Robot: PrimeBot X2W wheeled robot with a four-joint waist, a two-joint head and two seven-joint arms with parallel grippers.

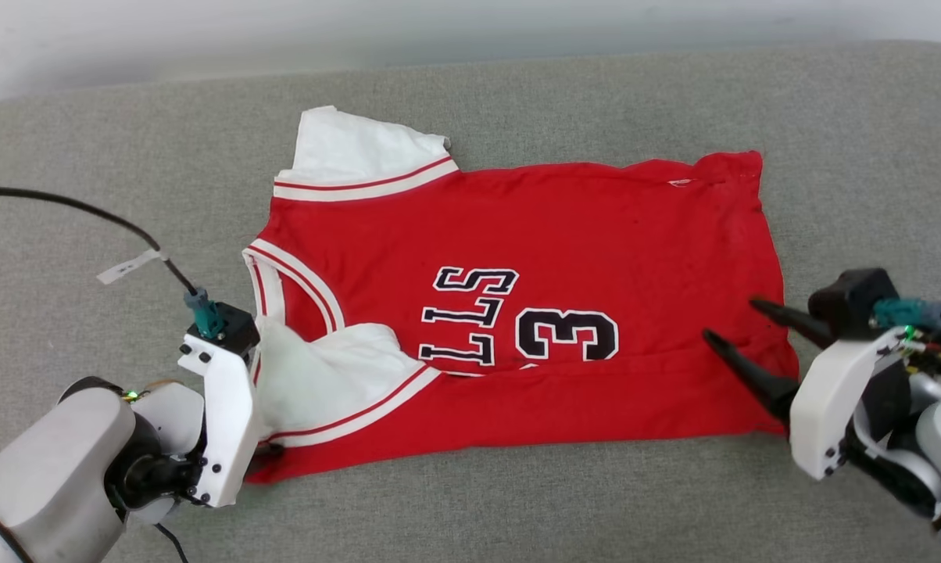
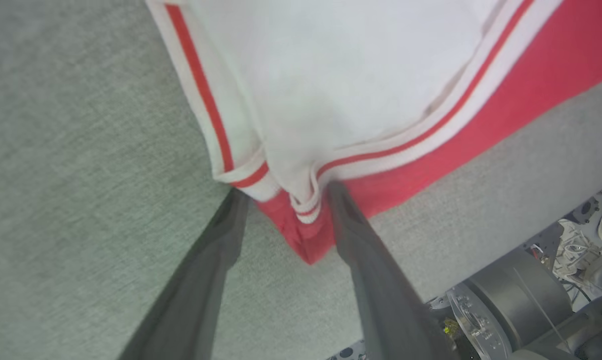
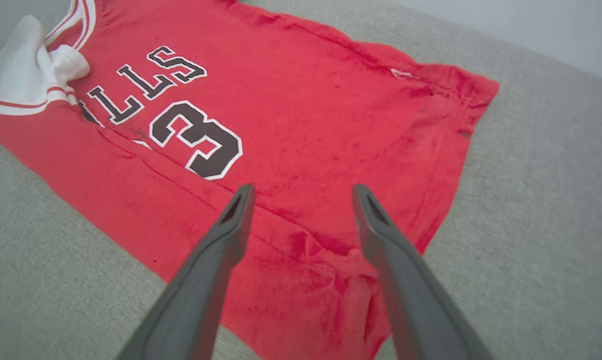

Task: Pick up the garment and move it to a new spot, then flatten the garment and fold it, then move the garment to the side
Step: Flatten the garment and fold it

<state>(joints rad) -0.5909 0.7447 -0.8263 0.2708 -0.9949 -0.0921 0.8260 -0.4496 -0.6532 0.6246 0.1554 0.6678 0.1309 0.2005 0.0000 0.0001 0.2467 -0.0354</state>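
Observation:
The garment [image 1: 564, 234], a red jersey with black letters and a number, lies spread on the grey cushion, collar to the left and hem to the right. Its near long edge is folded up over the front. The near white sleeve [image 2: 371, 75] is bunched at the collar end. My left gripper [image 2: 286, 192] is open, its two fingers straddling the garment's near left corner of striped trim and red cloth. In the head view its white wrist [image 1: 220, 407] hides the fingers. My right gripper [image 1: 728, 317] [image 3: 302, 189] is open just above the hem's near corner, fingers pointing left, nothing held.
The grey fabric cushion [image 1: 470, 500] extends on all sides of the garment, with a pale wall [image 1: 439, 31] behind its back edge. A black cable with a white tag [image 1: 127, 266] runs to my left wrist. Robot base parts [image 2: 521, 300] show beyond the cushion's near edge.

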